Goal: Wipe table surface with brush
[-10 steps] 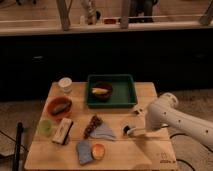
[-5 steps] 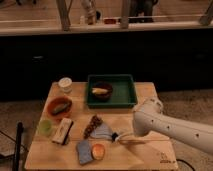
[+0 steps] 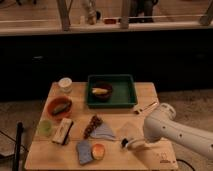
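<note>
Pincer [image 3: 132, 144] low over the tabletop [image 3: 127, 119], near the front edge and toward the front right corner, at the end of the white arm [image 3: 172, 131] that reaches in from the right. The pincer is closed on the brush [image 3: 124, 143], whose dark head sticks out on the side facing the left edge; whether the head touches the wood cannot be told. At the middle of the far edge lies 1 green tray [image 3: 125, 96] with a dark bowl [image 3: 101, 91] inside. A white cup [image 3: 65, 84] stands by the far left corner and an orange bowl [image 3: 60, 106] by the left edge. A tan-topped block [image 3: 62, 131] lies nearer the front left corner. A grey-blue sponge [image 3: 84, 151] lies at the front edge, well apart from the brush.
</note>
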